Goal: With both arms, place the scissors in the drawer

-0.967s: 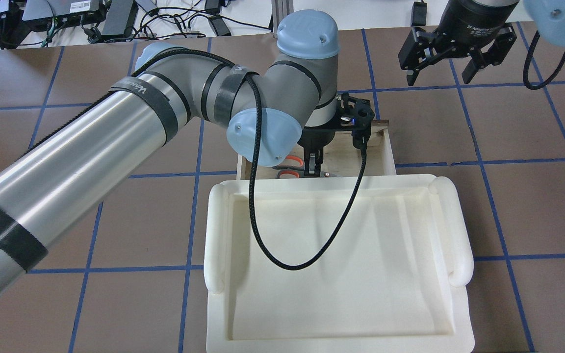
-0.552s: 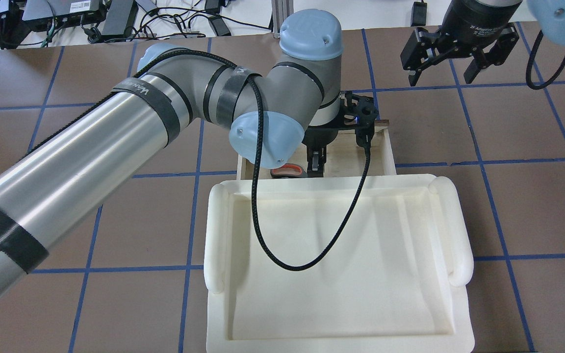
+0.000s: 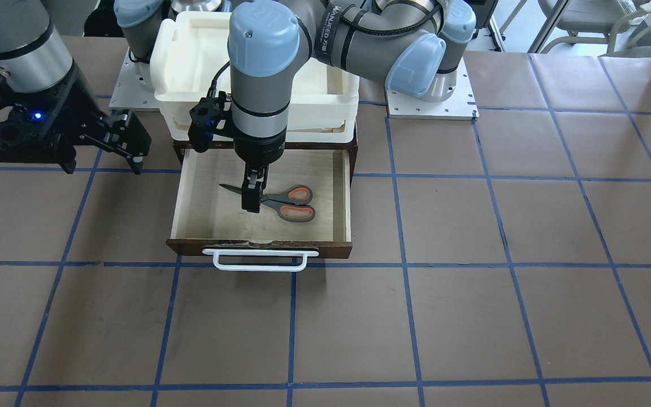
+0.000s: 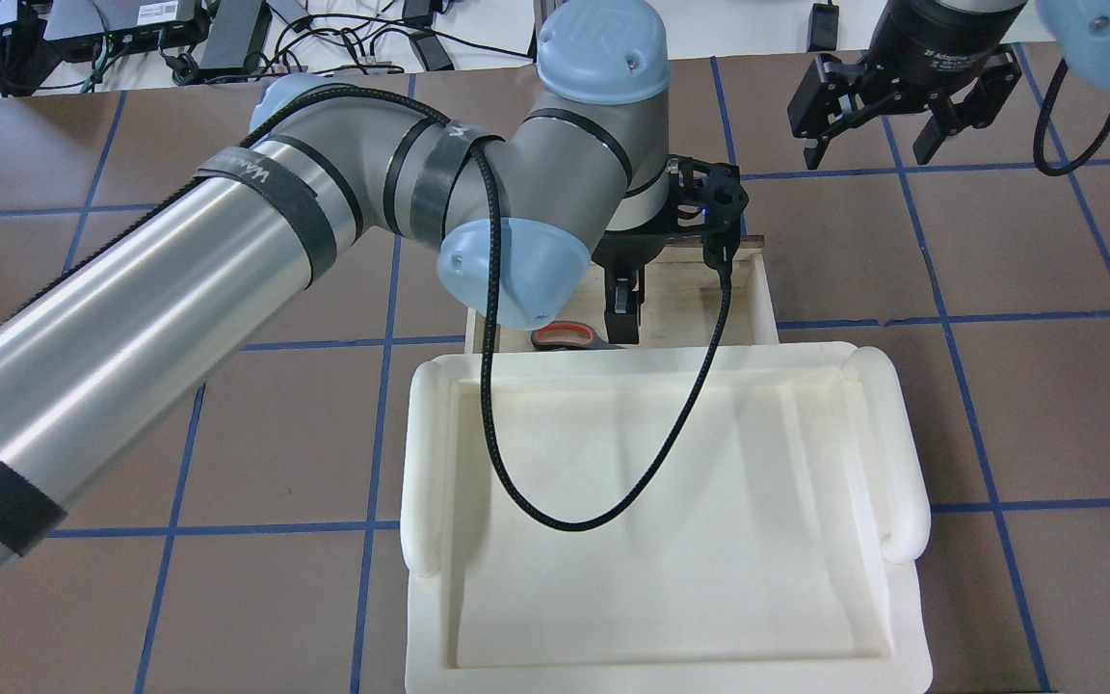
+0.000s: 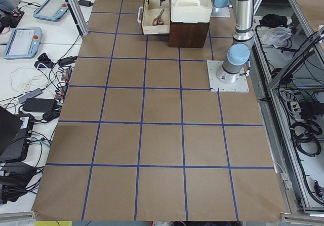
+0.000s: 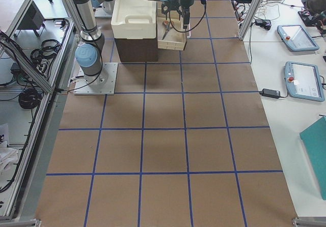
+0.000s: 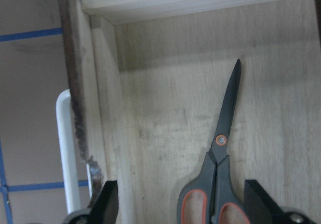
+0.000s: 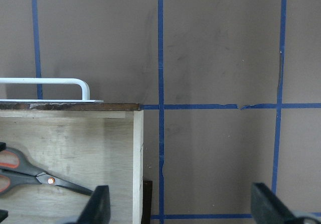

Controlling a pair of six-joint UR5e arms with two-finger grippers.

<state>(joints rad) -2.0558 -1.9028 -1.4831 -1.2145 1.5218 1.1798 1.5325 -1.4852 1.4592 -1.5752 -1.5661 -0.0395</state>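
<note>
The scissors (image 3: 287, 202) lie flat on the pale floor of the open dark brown drawer (image 3: 257, 247), with the blades pointing at the view's left. My left gripper (image 3: 252, 202) hangs over their pivot, just above them. The left wrist view shows its fingers (image 7: 109, 204) spread wide with the scissors (image 7: 221, 148) lying loose between them. My right gripper (image 4: 870, 145) is open and empty. It hovers above the table beside the drawer, and its wrist view shows the drawer corner (image 8: 136, 148) and the scissors (image 8: 35, 176).
The cream-white plastic tray (image 4: 902, 463) sits on top of the brown cabinet behind the drawer. The white bar handle (image 3: 260, 261) sticks out from the drawer front. Brown table paper with blue tape lines lies all around.
The scissors have gone down onto the drawer floor. My left gripper has lifted a little and stands open above them. The right gripper has hardly moved.
</note>
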